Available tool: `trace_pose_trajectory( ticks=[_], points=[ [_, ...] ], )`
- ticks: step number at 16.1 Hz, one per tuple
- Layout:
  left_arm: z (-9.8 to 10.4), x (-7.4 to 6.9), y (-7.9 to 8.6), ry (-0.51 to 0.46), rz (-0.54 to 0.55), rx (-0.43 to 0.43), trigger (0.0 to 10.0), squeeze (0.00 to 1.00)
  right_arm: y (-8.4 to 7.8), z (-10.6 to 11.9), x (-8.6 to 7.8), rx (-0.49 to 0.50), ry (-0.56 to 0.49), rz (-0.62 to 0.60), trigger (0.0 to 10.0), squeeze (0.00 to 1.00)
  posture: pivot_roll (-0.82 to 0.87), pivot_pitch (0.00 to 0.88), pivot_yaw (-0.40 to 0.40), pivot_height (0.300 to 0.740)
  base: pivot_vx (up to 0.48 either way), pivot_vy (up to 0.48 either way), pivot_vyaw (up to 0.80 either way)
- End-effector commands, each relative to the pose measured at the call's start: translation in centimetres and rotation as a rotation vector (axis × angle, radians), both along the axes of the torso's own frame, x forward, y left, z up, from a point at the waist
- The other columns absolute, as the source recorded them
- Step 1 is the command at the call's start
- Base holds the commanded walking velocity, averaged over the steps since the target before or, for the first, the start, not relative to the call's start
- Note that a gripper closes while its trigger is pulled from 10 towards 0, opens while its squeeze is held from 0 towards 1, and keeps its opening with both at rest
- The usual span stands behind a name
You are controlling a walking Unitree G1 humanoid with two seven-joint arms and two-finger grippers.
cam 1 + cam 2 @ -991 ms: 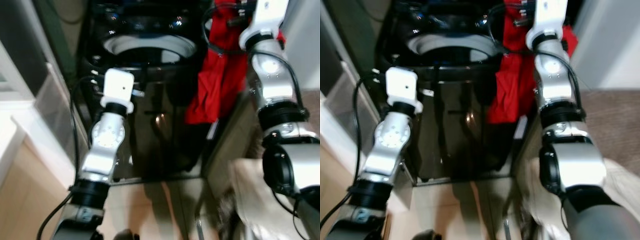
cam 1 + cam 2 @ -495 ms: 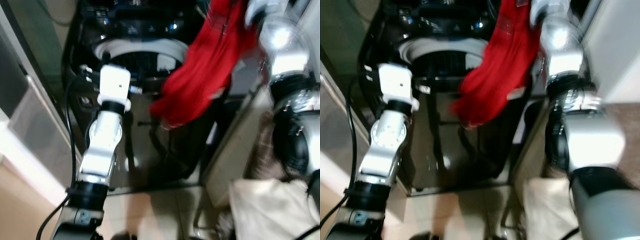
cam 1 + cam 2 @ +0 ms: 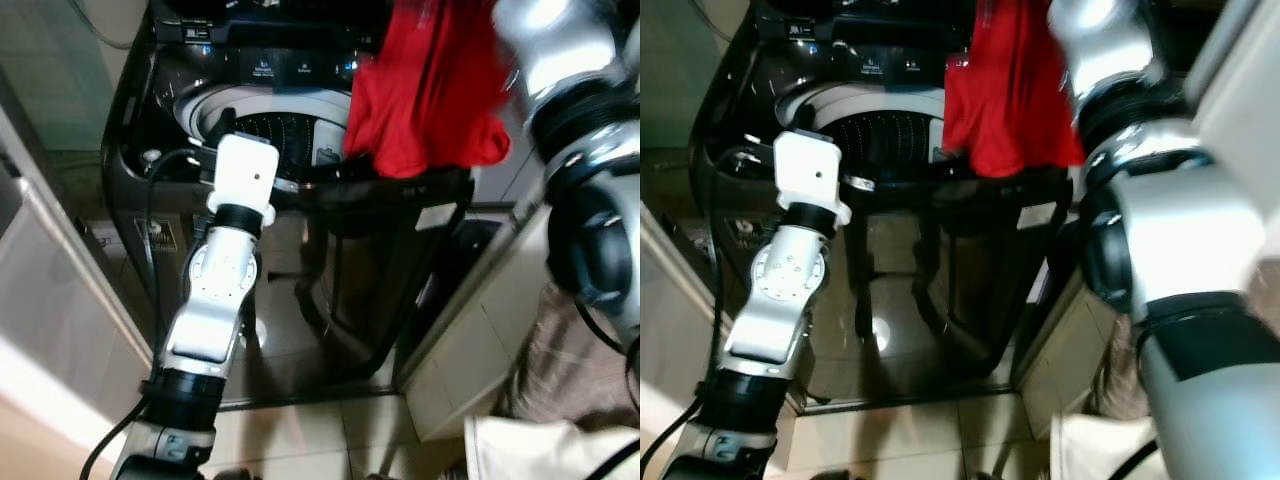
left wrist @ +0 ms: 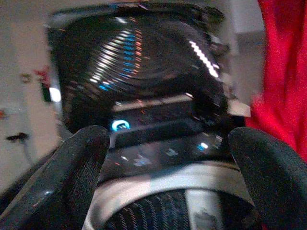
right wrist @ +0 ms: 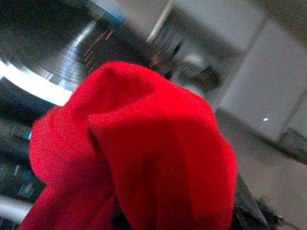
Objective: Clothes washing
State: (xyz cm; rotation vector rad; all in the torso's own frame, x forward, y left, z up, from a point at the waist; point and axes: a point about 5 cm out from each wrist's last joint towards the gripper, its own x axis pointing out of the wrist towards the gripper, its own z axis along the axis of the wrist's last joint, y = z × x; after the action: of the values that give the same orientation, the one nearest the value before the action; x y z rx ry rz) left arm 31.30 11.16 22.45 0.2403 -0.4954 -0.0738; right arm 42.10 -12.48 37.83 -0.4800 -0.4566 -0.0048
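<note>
One bunched, bright-red garment, hanging folds.

A bright red cloth, plain and unpatterned, hangs over a glossy black washing machine. The machine's opening has a pale grey ring around a dark ribbed drum. Small blue and white lights dot its black control panel. The robot's left arm is silver with a white wrist block, and its left hand has black fingers. The right arm is silver with black joints. The floor is beige tile.
</note>
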Motion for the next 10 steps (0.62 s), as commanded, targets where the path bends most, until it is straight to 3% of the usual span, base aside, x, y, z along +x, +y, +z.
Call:
trace_pose_trajectory(
  ticks=[1, 2, 3, 4, 6, 8, 10],
  points=[
    [-0.3, -0.1, 0.7, 0.03, 0.052, 0.002, 10.0, 0.0, 0.7, -1.7, 0.3, -0.02, 0.063, 0.006, 0.4, 0.0, 0.13, 0.01, -0.096, 0.74, 0.0, 0.0, 0.0],
    [-0.3, -0.3, 0.8, 0.045, 0.058, 0.012, 10.0, 0.0, 1.5, -4.3, 0.6, -0.092, 0.129, 0.017, 3.8, 0.0, 0.14, 0.019, -0.097, 0.74, 0.0, 0.0, 0.0],
    [-0.4, -0.8, 1.0, 0.052, 0.047, 0.043, 10.0, 0.0, 2.4, -6.4, 0.6, -0.154, 0.177, 0.046, 6.0, 0.0, 0.17, 0.033, -0.104, 0.74, 0.0, 0.0, 0.0],
    [-0.6, -1.2, 1.5, 0.064, 0.053, 0.048, 10.0, 0.0, 3.6, -8.0, 0.5, -0.163, 0.219, 0.086, 10.0, 0.0, 0.18, 0.036, -0.106, 0.74, 0.0, 0.0, 0.0],
    [-0.5, -1.4, 1.7, 0.064, 0.064, 0.066, 10.0, 0.0, 4.5, -9.3, 0.4, -0.16, 0.254, 0.116, 10.0, 0.0, 0.19, 0.033, -0.108, 0.74, 0.0, 0.0, 0.0],
    [-0.3, -1.4, 1.6, 0.063, 0.068, 0.086, 10.0, 0.0, 5.0, -10.8, 0.3, -0.07, 0.318, 0.145, 10.0, 0.0, 0.18, 0.028, -0.112, 0.74, 0.0, 0.0, 0.0],
    [-0.2, -1.4, 1.6, 0.061, 0.067, 0.092, 10.0, 0.0, 4.3, -11.9, 0.4, 0.261, 0.418, 0.166, 10.0, 0.0, 0.17, 0.017, -0.115, 0.74, 0.0, 0.0, 0.0]
  ],
)
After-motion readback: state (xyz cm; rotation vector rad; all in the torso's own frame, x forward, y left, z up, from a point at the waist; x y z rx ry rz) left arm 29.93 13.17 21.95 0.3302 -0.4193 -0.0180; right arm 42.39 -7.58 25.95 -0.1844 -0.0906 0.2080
